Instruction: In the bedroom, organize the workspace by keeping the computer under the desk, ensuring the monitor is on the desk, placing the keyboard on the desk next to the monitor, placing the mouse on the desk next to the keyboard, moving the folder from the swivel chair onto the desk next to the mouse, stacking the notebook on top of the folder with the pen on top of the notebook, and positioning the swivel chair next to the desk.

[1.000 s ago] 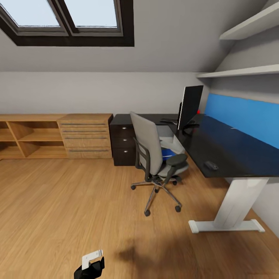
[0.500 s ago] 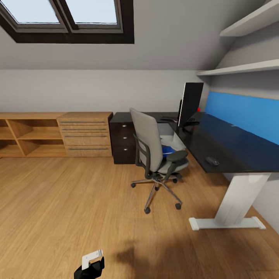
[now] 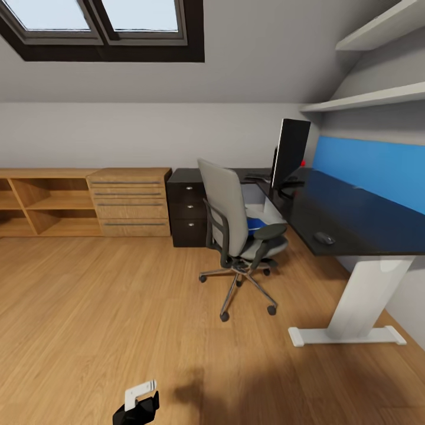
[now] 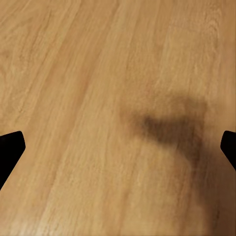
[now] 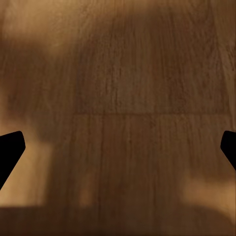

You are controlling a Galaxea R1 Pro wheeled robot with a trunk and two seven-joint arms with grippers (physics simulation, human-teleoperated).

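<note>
Bedroom floor (image 3: 118,307); swivel chair (image 3: 239,233) fronting desk (image 3: 354,218)

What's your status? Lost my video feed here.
Both claws open, empty, over wood floor. Folder on swivel chair; mouse on desk. Path to chair clear.

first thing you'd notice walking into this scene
The grey swivel chair stands out, on the wood floor beside the long black desk, with a bright blue folder on its seat. On the desk, a monitor stands near the corner and a small mouse lies near the front edge. A skylight is overhead.
</note>
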